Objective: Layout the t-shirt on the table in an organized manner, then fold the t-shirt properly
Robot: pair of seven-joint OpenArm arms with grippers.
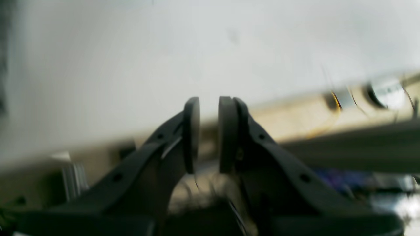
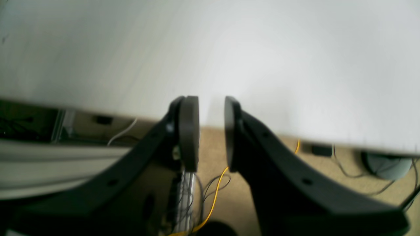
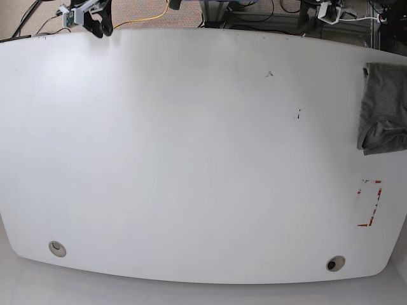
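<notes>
So the shirt (image 3: 384, 107) is already folded into a compact bundle at the far right edge of the table (image 3: 191, 146) in the base view, partly running off frame. Its long axis runs roughly front to back along that edge, with a rumpled end nearest the red tape mark (image 3: 371, 203).

Both arms are on the move way back at the far edge. The left gripper (image 1: 208, 134) belongs to the arm on that right side, so I'd say it's clearly the nearer one; only a white bit of it shows up top in the base view. The right gripper (image 2: 211, 133) sits at the opposite far corner, well apart from the shirt.

Hands: both have their pads a narrow gap apart, nothing between them, holding and touching nothing. Left wrist view is pretty blurry, though the gap still shows.
</notes>
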